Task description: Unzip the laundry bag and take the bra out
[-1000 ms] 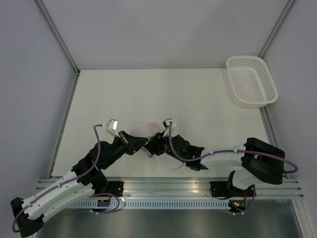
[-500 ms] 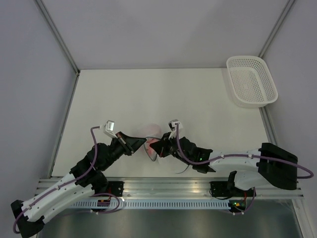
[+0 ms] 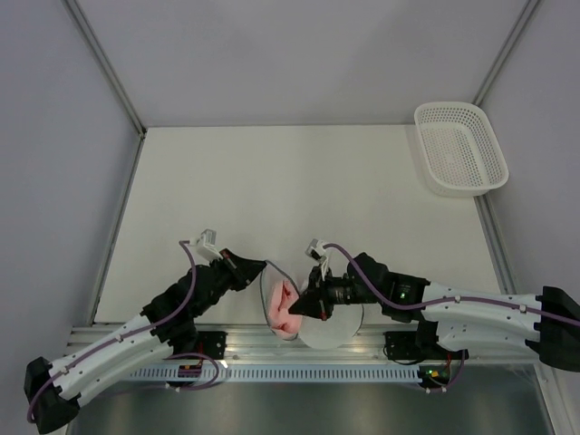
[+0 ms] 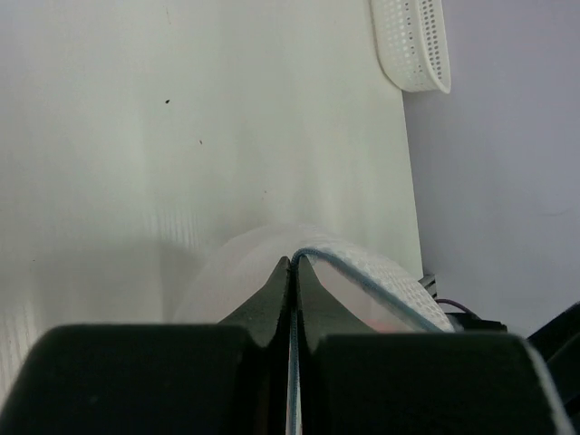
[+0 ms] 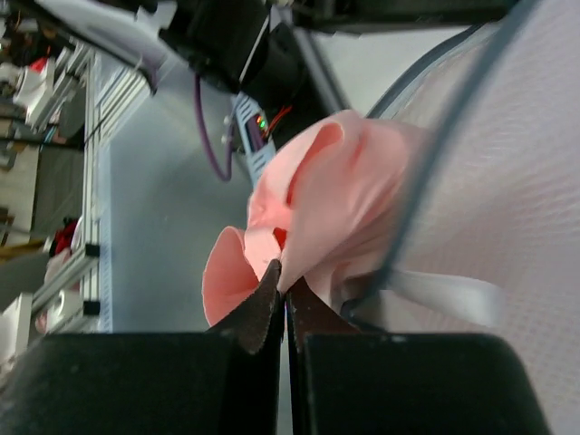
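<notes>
Laundry bag open at the near table edge, bra pinched at its mouth

Nearest, right by the metal rail along the front of the table: the laundry bag, on its side, one round white mesh face turned up and toward the rail. Unzipped, with the grey zipper rim standing as a wide loop on the bag's left.

Bunched in that mouth, the bra: soft pink folds, bulging out past the grey rim in the right wrist view, pressed against the mesh behind. How much remains inside, impossible to tell.

Reaching in from the right, well above the table edge: the right gripper, closed tight on a fold of the pink cloth, no gap between the tips.

Just beyond, coming in from the left: the left gripper, likewise narrowed to nothing, clamped on the thin grey-blue edge of the zipper rim and holding that side of the loop up off the table. Pale mesh curving away beneath the tips, a hint of pink under it.

Both grippers close together, one on each side of the bag's mouth, not touching each other.

Farther back, bare pale tabletop.

Farthest, in the far right corner, well apart from everything else: a white perforated basket, upright, against the right wall.
</notes>
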Robot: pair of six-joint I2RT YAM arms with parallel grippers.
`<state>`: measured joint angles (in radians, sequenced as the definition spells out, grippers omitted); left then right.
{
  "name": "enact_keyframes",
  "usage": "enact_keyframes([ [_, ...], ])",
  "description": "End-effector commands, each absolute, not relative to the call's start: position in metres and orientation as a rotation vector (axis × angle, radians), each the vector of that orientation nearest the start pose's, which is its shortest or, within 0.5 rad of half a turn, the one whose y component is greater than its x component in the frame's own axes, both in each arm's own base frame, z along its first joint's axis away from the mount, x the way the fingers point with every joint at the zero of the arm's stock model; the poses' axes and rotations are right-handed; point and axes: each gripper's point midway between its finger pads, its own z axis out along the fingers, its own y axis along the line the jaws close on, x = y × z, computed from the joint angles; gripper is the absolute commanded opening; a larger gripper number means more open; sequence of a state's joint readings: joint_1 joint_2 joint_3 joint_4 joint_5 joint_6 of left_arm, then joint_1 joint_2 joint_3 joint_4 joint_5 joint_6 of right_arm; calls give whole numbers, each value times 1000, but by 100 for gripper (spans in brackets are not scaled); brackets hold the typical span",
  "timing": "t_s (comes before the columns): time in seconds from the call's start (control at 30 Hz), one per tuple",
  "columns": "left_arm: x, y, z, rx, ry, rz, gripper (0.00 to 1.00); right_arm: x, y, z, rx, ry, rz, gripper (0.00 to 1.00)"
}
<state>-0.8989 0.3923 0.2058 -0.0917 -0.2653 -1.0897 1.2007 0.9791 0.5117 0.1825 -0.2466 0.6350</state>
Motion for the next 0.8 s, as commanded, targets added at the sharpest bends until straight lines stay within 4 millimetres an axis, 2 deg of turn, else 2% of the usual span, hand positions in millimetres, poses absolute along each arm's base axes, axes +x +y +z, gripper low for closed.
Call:
enact_keyframes([
  [0.0, 184, -207, 161, -450, 1888, -1158, 2, 19, 334, 177, -1041, 1969, 1573, 1],
  [0.03, 185, -208, 159, -446, 1902, -1149, 2, 14, 333, 173, -1081, 1967, 1593, 0],
  [0.1, 186, -213, 169, -438, 1876, -1186, 2, 6, 333, 166, -1131, 1975, 1625, 0],
  [0.17, 186, -219, 170, -428, 1876, -1216, 2, 4, 337, 169, -1155, 1919, 1664, 0],
  [0.23, 184, -225, 171, -415, 1876, -1250, 2, 2, 343, 180, -1169, 1832, 1715, 1],
  [0.27, 184, -227, 165, -420, 1896, -1247, 2, 3, 345, 185, -1175, 1790, 1719, 0],
  [0.4, 182, -233, 154, -406, 1932, -1260, 2, 28, 360, 223, -1059, 1660, 1661, 0],
  [0.43, 181, -234, 152, -403, 1938, -1258, 2, 41, 365, 243, -999, 1622, 1627, 0],
  [0.5, 180, -234, 148, -398, 1953, -1253, 2, 54, 363, 264, -952, 1578, 1566, 0],
  [0.53, 179, -233, 145, -397, 1959, -1249, 2, 72, 363, 285, -867, 1555, 1503, 1],
  [0.57, 178, -233, 144, -394, 1960, -1249, 2, 81, 361, 295, -829, 1547, 1462, 0],
  [0.6, 178, -232, 143, -391, 1959, -1248, 2, 87, 354, 302, -811, 1542, 1412, 0],
  [0.63, 177, -231, 142, -391, 1961, -1244, 2, 98, 349, 321, -756, 1522, 1375, 0],
  [0.67, 177, -230, 138, -391, 1967, -1236, 2, 121, 340, 327, -640, 1545, 1271, 0],
  [0.7, 176, -229, 136, -389, 1973, -1230, 2, 126, 329, 332, -611, 1555, 1224, 1],
  [0.73, 175, -228, 135, -390, 1970, -1231, 2, 145, 316, 346, -521, 1544, 1141, 0],
  [0.77, 174, -226, 129, -392, 1980, -1224, 2, 169, 297, 351, -383, 1561, 1014, 0],
])
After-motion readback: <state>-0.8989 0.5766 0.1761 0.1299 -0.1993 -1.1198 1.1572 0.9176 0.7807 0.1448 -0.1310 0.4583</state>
